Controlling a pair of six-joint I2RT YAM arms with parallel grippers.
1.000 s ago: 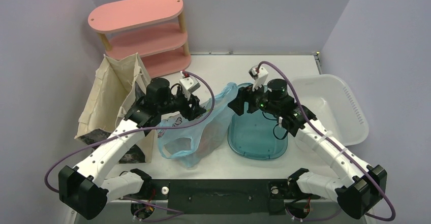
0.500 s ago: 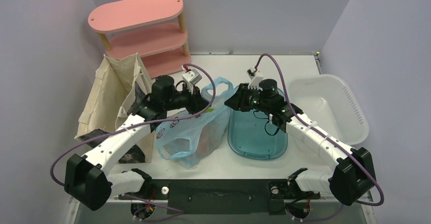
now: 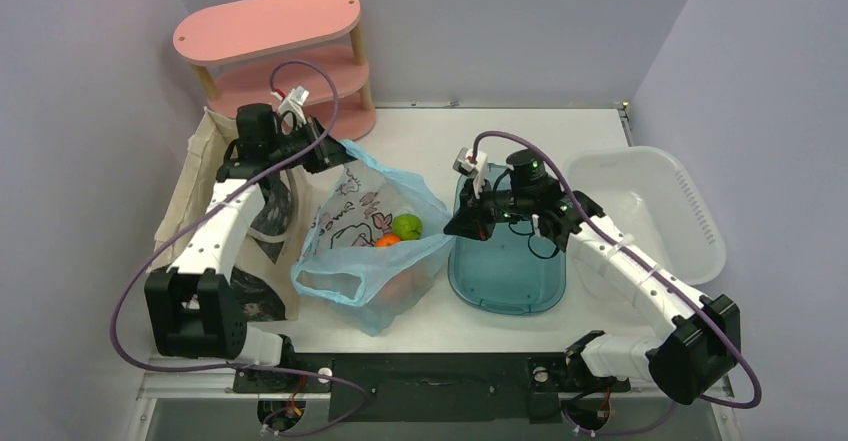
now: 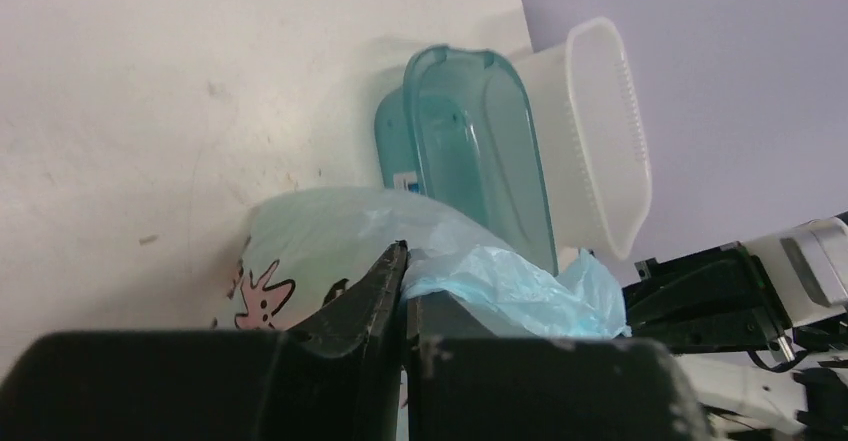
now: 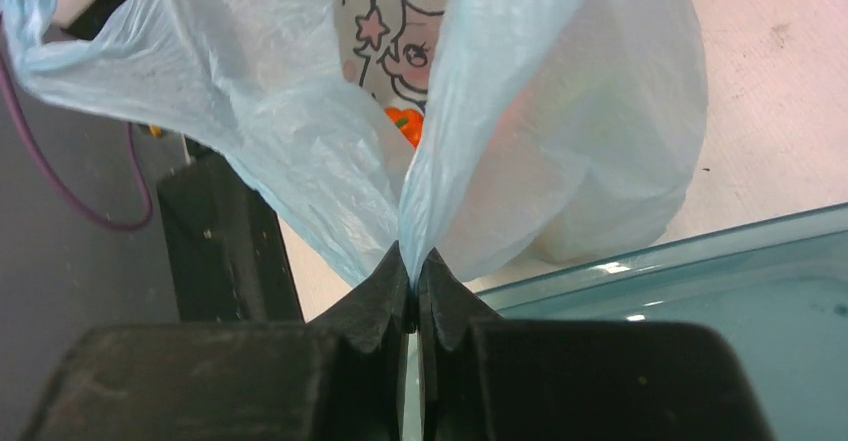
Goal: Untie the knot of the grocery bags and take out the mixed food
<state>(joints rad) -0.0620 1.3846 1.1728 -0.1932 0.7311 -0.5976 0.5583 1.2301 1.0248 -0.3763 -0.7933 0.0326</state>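
Observation:
The light blue grocery bag [image 3: 345, 286] stands mid-table with its mouth stretched wide. Inside lie a round green fruit [image 3: 406, 226] and an orange fruit [image 3: 387, 242]. My left gripper [image 3: 338, 154] is shut on the bag's far left rim, near the tote. My right gripper [image 3: 452, 229] is shut on the bag's right rim, beside the teal tub. In the left wrist view the left gripper [image 4: 405, 259] pinches crumpled blue plastic of the bag [image 4: 520, 286]. In the right wrist view the right gripper [image 5: 412, 259] pinches a taut fold of the bag [image 5: 560, 111], and the orange fruit [image 5: 405, 126] shows through the gap.
A beige canvas tote [image 3: 220, 176] stands left of the bag, under my left arm. A pink shelf [image 3: 280, 61] is at the back left. The teal tub [image 3: 505, 271] lies right of the bag, and a white bin [image 3: 650, 211] sits further right.
Both grippers shut on the bag's rim and drew apart. The left arm swung back and left toward the tote. The bag's mouth spread open and the fruits came into sight.

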